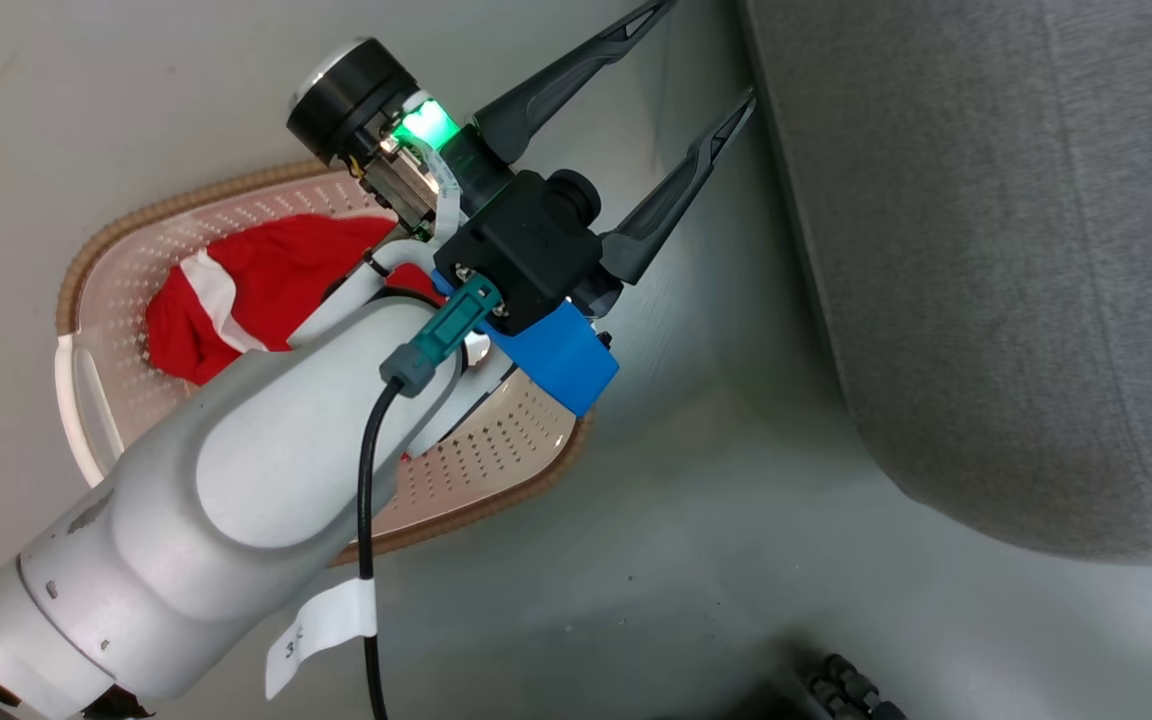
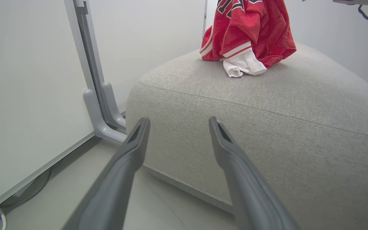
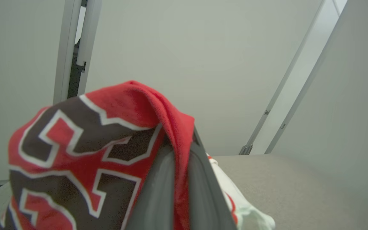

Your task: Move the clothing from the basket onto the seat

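Observation:
The basket [image 1: 186, 205] stands on the floor at the left, with a red garment with a white stripe [image 1: 256, 290] lying in it. My left gripper [image 1: 711, 50] hangs open and empty above the basket's right end, its fingers pointing at the grey seat [image 1: 1016, 250]. In the left wrist view the open left gripper [image 2: 179, 119] faces the seat's side [image 2: 267, 127]. A red jersey [image 2: 251, 28] hangs down onto the seat top, its white part touching the cushion. My right gripper [image 3: 184, 143] is shut on this jersey [image 3: 75, 153] above the seat [image 3: 283, 179].
A white wall panel with a grey metal post and foot [image 2: 97, 105] stands left of the seat. A strip of grey floor [image 1: 736, 480] runs between basket and seat. A dark part [image 1: 846, 690] shows at the lower edge.

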Controlling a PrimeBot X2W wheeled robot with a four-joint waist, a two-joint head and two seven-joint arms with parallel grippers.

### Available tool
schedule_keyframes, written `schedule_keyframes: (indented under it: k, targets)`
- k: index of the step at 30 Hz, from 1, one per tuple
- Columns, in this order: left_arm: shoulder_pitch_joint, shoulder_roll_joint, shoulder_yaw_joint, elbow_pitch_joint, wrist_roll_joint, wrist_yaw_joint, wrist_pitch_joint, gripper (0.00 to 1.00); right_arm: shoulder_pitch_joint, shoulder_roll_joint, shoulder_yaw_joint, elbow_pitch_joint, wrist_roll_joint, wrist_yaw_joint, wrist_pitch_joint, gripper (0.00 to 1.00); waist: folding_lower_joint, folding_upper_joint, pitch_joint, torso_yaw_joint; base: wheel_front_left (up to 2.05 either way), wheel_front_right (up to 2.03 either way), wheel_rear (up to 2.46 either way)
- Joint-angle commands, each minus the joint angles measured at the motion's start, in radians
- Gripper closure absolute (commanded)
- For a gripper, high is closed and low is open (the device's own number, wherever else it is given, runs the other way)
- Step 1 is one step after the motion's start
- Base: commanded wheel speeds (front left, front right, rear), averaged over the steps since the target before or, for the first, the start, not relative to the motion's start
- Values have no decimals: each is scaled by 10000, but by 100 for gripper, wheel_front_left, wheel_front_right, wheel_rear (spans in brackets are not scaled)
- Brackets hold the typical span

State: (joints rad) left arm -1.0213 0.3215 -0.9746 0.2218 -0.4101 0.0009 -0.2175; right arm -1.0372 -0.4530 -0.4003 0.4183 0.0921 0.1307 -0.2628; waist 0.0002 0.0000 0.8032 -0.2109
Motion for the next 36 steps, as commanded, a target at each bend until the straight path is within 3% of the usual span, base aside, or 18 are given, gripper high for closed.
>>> schedule_keyframes:
  k: [1, 11, 12, 13, 14, 20, 25, 30, 36]
  targets:
    - [-150, 71, 14, -29, 66, 26, -30, 0, 13, -133, 107, 532, -130, 1, -22, 100, -2, 0, 336, 150, 0, 0, 0]
    - [-16, 159, 5, 39, 3, 130, -136, 0, 232, 66, 415, 3052, -77, 1, -19, 100, -2, 0, 459, 245, 0, 0, 0]
    - [-11, 144, 5, 47, -2, 144, -137, 0, 216, 106, 442, 3085, 79, 1, -20, 95, -2, 0, 431, 255, 0, 0, 0]
    - [-5, 117, 3, 46, 9, 164, -162, 0, 266, 147, 479, 3104, 246, 1, -19, 33, -2, 0, 385, 275, 0, 0, 0]
    - [5, 69, 31, 25, 1, 191, -200, 0, 379, 47, 504, 2951, 303, 1, -20, 0, -2, 0, 336, 309, 0, 0, 0]
    - [370, -45, 164, 137, -138, 266, -388, 0, 1900, 167, 190, 1166, 345, 1, -20, 0, -2, 0, -314, 383, 0, 0, 0]
    - [957, -123, 478, 281, -313, 408, -474, 0, 3228, 733, 151, -682, 346, 1, -20, 0, -2, 0, -1251, 385, 0, 0, 0]
    - [1776, -253, 1135, 60, -326, 529, -482, 0, 4341, 1380, 851, -2301, 158, 1, -17, 0, -2, 0, -2230, 524, 0, 0, 0]
    - [3091, -375, 2340, -223, -250, 550, -486, 0, 5339, 1970, 2110, -3233, 52, 1, -17, 0, -2, 0, -3398, 805, 0, 0, 0]
